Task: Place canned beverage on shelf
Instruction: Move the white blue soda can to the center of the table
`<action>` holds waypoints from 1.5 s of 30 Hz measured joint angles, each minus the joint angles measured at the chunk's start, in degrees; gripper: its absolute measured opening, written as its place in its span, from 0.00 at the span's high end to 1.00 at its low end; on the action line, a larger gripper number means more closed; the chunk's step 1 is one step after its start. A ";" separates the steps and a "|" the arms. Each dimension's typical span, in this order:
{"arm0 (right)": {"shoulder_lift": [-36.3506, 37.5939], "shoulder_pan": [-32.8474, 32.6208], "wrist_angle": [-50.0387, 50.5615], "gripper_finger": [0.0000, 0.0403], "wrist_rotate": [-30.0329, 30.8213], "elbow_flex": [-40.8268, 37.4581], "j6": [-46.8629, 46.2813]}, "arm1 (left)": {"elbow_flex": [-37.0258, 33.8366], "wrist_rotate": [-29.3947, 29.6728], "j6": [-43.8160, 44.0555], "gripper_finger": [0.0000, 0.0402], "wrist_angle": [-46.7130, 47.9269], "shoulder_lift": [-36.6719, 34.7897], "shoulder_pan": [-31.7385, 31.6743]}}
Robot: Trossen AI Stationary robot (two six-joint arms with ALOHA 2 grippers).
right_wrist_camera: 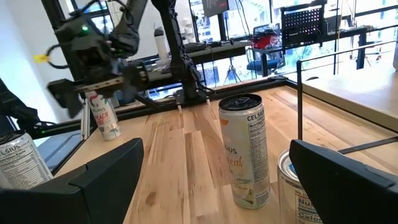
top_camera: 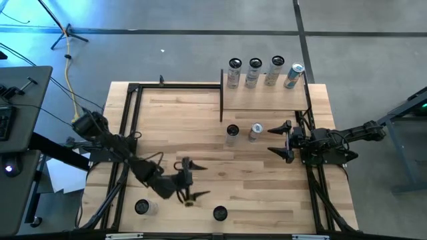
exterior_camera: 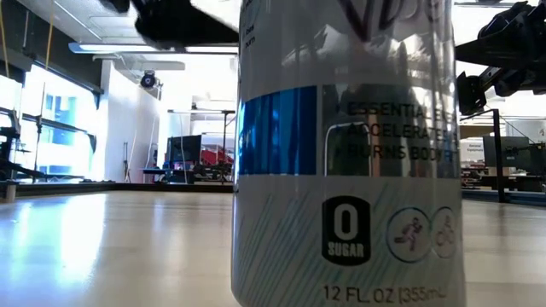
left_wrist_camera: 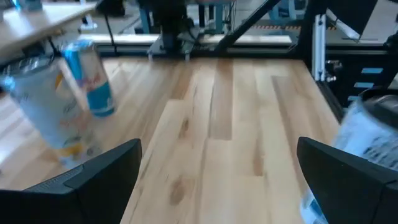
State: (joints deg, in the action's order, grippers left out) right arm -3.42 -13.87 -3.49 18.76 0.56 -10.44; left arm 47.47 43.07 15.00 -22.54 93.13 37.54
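- my right claw hangs released, empty, just beside two cans before the shelf.
- shelf carries four cans.
- my left claw released, empty, mid-table.

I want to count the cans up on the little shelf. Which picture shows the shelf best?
The high view: the whole shelf shows from above, with four cans along its back edge. The wrist views catch only an edge and a post; the low view is blocked by a big can.

Four upright cans line the light-wood shelf's back edge.
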 joint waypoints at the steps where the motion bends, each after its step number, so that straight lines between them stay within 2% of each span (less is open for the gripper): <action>1: 0.01 0.02 0.00 0.03 -0.18 0.00 0.00 | 1.25 1.10 -0.61 0.00 0.02 0.69 0.74; 8: 0.00 0.01 0.00 0.03 -0.19 0.00 0.00 | 11.10 6.38 -3.10 0.00 -0.16 5.32 6.23; 14: 0.00 0.00 0.00 0.03 -0.17 0.00 0.00 | 20.02 8.48 -3.23 0.00 -0.06 13.67 8.36; 19: 0.00 0.00 0.00 0.03 -0.15 0.00 0.00 | 23.69 9.84 -3.25 0.00 -1.91 18.55 9.22; 29: 0.00 0.02 0.00 0.03 -0.10 0.00 0.00 | 24.69 7.91 0.26 0.00 -6.41 23.54 8.61; 34: 0.02 0.01 0.00 0.03 -0.02 0.00 0.00 | 24.69 9.22 -2.01 0.00 -7.43 24.56 8.02; 45: 0.02 0.00 0.00 0.03 0.09 0.00 0.00 | 22.81 5.13 9.90 0.00 -6.95 25.78 5.80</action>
State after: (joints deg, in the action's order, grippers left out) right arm -3.40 -13.86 -3.49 18.85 0.56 -10.44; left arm 70.28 48.21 24.90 -29.50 118.91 43.33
